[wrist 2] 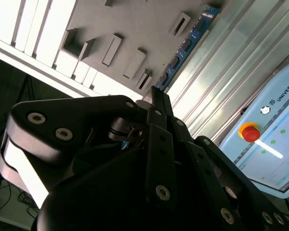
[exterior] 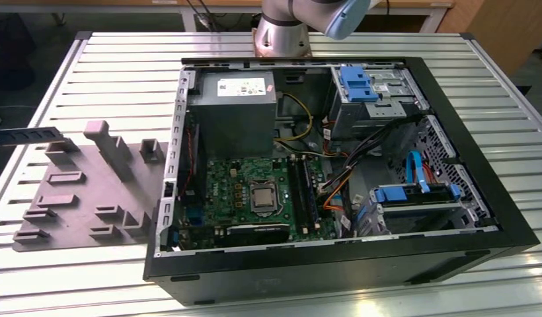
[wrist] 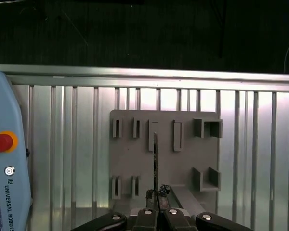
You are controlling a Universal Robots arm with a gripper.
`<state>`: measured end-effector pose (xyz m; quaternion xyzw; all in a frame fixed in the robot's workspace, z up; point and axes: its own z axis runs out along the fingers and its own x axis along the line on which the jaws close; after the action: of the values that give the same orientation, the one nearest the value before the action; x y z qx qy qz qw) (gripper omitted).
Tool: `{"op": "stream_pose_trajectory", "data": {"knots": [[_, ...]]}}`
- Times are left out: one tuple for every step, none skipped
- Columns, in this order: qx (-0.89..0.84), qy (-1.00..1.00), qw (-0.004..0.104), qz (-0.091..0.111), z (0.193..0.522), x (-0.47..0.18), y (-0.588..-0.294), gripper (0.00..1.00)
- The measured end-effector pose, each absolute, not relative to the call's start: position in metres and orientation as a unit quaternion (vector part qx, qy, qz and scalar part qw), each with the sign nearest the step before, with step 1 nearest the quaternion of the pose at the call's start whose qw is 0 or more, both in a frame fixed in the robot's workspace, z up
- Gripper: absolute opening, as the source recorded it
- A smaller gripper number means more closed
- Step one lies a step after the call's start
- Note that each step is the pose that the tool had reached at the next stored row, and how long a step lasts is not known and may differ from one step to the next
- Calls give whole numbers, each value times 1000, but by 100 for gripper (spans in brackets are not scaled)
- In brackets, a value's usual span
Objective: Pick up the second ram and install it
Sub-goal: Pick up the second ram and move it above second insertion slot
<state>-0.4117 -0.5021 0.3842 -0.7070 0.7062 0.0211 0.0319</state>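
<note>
The second ram point(wrist: 155, 156) is a thin dark stick that I see edge-on over the grey moulded tray point(wrist: 183, 163). My gripper point(wrist: 157, 193) is shut on its near end. In the second wrist view the ram point(wrist 2: 185, 45) shows its row of small chips, reaching out from the black fingertips point(wrist 2: 156, 103) over the tray point(wrist 2: 135, 24). At the exterior view's far left the ram point(exterior: 28, 134) hangs level, above the tray's point(exterior: 77, 198) outer edge. The open computer case point(exterior: 342, 264) holds the green board point(exterior: 244, 188) with its long black slots point(exterior: 304, 191).
The case also holds a grey power supply point(exterior: 231, 112), blue drive brackets point(exterior: 355, 82) and loose cables point(exterior: 342, 178). A light-blue pendant with a red button point(wrist: 2, 163) lies on the slatted metal table point(wrist: 260, 144) beside the tray. The arm's base point(exterior: 284, 30) stands behind the case.
</note>
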Motion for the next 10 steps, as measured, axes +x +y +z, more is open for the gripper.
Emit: {"op": "stream_pose_trajectory", "data": {"knots": [[-707, 706, 32, 21, 385, -412, -502, 11], [-707, 706, 32, 21, 386, -412, -502, 11], [-707, 706, 32, 21, 387, -412, -502, 11], [-707, 706, 32, 22, 387, -412, -502, 11], [-707, 706, 33, 22, 388, -412, -502, 11], [-707, 706, 33, 22, 389, -412, -502, 11], [-707, 706, 33, 22, 390, -412, -502, 11], [-707, 706, 33, 22, 391, -412, -502, 11], [-707, 706, 33, 22, 392, -412, -502, 11], [-707, 706, 33, 22, 393, -412, -502, 11]]}}
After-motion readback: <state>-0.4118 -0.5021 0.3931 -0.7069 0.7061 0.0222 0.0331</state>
